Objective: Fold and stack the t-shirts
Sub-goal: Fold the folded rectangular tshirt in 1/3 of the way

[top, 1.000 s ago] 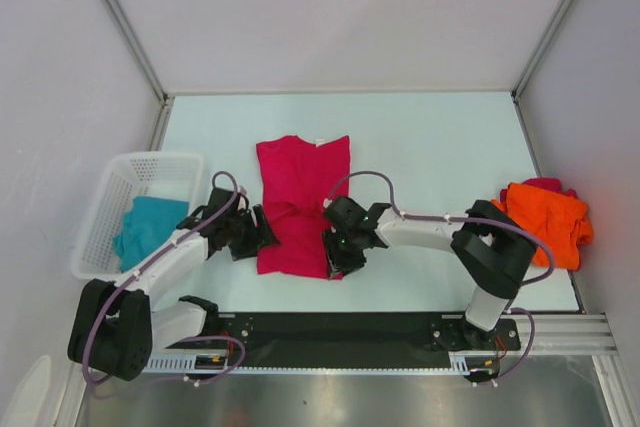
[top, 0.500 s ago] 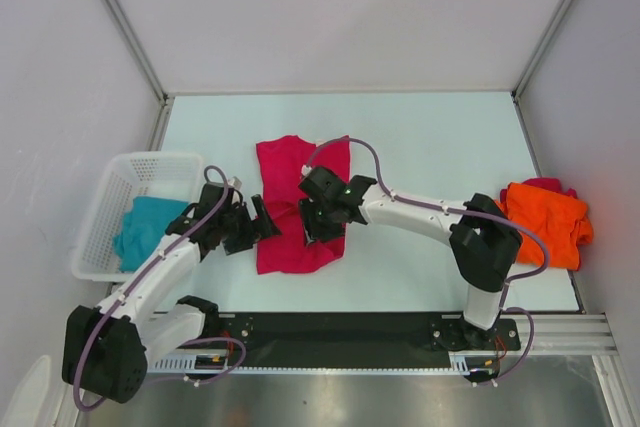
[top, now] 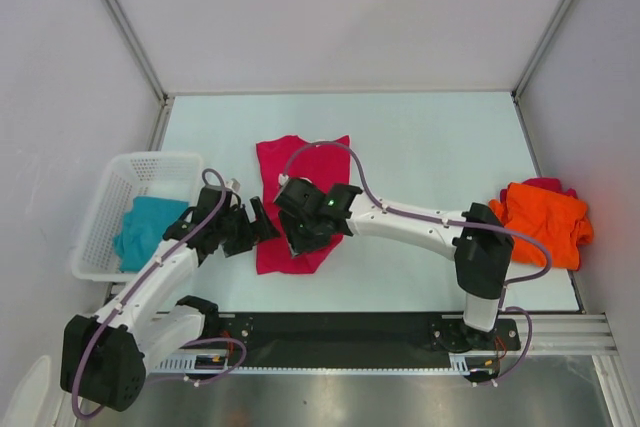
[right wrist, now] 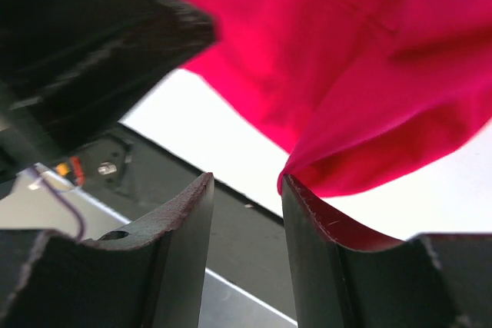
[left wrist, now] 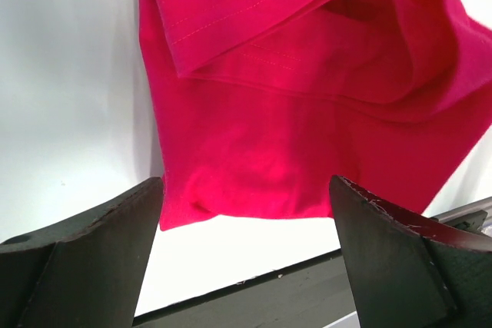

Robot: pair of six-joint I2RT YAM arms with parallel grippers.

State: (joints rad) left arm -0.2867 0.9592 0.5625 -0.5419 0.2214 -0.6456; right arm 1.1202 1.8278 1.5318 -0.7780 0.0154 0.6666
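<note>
We see the crimson-pink t-shirt [top: 303,159] lying near the middle of the table [top: 430,147], collar end towards the far side; its near part is rumpled and doubled over itself, narrower than the flat far part. The left gripper [left wrist: 244,190] hangs just off the shirt's left edge, its fingers [left wrist: 100,243] spread wide with nothing between them; in its wrist view the cloth lies below and beyond them, a sleeve hem folded across the top and one rounded corner close to the table's near edge. The right gripper [right wrist: 247,183] reaches in over the near part of the same shirt; its fingers [right wrist: 323,251] stand partly apart with a clear gap, and we see no cloth in that gap; a drooping point of the crimson fabric meets the tip of one finger, though we cannot tell whether it rests on it or merely passes behind.

The teal t-shirt [top: 145,227] lies crumpled inside the white mesh basket [top: 105,197] at the table's left edge; the orange t-shirt [top: 545,222] sits bunched at the right edge, well apart from both grippers, with a sliver of pink cloth showing at its far side.
</note>
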